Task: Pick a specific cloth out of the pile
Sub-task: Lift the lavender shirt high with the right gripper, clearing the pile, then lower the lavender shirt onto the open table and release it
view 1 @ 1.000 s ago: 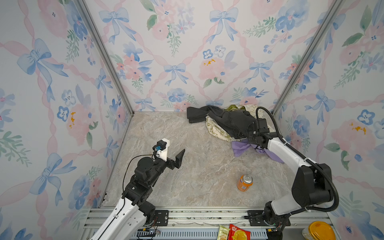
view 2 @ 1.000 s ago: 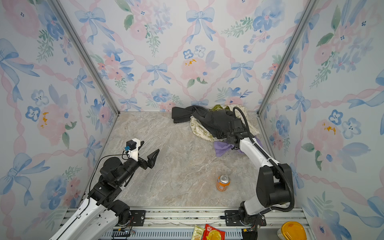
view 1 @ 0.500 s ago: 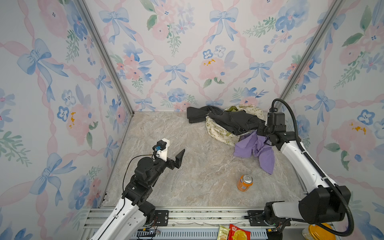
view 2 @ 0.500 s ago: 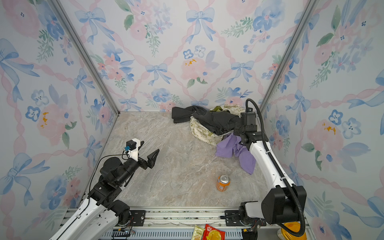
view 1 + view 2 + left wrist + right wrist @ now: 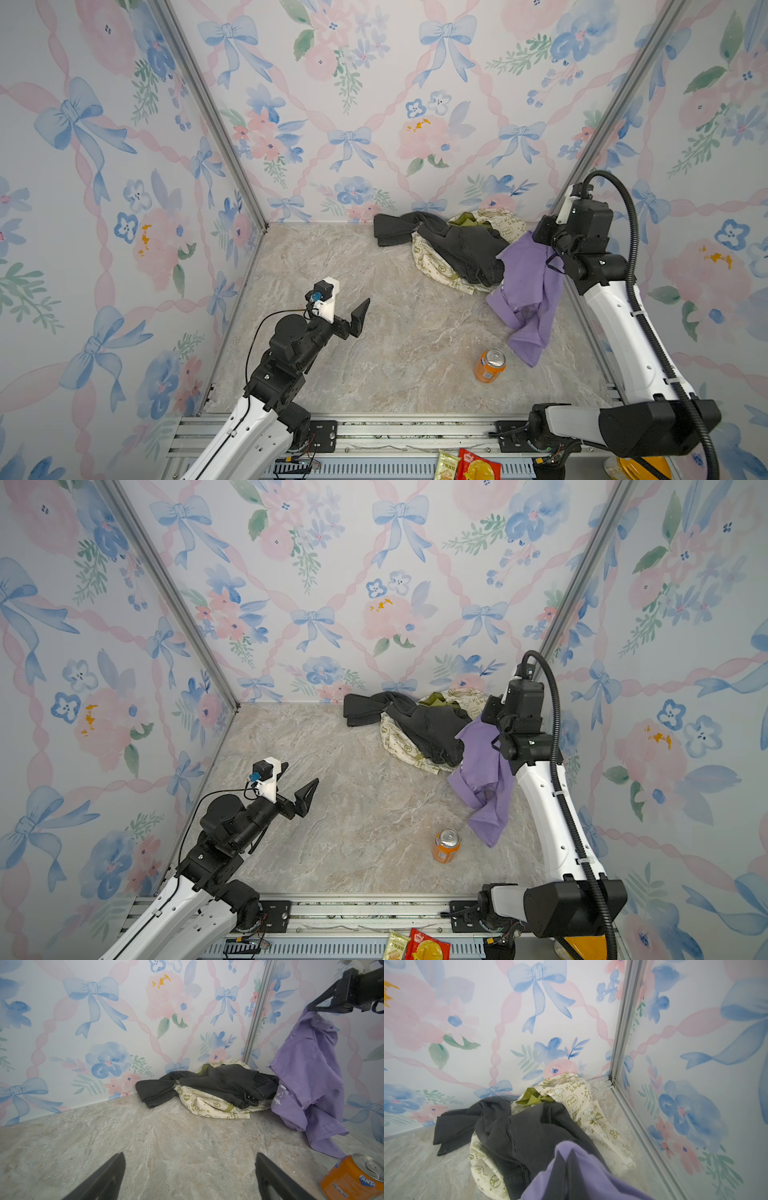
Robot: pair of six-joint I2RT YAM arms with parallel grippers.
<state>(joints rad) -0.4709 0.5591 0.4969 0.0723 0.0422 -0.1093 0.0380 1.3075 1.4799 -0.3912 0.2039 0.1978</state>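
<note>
- Noted a soft lavender T-shirt-like cloth [image 5: 528,291] hanging over the marbled beige surface [image 5: 374,282] near its back-right corner, close along the right edge; same in both top views.
- Logged the right gripper [image 5: 540,237] clamped tight on the cloth's topmost bunch, raised well above the surface. Confirmed in the left wrist view: black fingers [image 5: 326,1000] pinching the upper fold, the rest draped straight down.
- Seen from the right wrist camera: lavender fabric wrapped around the closed jaws, filling the near part of the picture.
- Spotted white print low on the cloth's side nearest the pile; letters too small to read.
- Found the pile [image 5: 457,249], a rumpled heap along the back edge towards the back-right corner: dark charcoal-grey garment on top, cream fabric with olive-green print beneath, a scrap of olive-green cloth at the back.
- Cannot tell whether cloth and pile touch; overlapping at the pile's right end in every view.
- Logged the left gripper [image 5: 349,311] spread wide, holding nothing, hovering near the left edge about halfway back, aimed towards the pile and well apart from it.
- Noted an upright orange soda can [image 5: 489,365] towards the front-right, just beside the cloth's lowest tip; contact not discernible.
</note>
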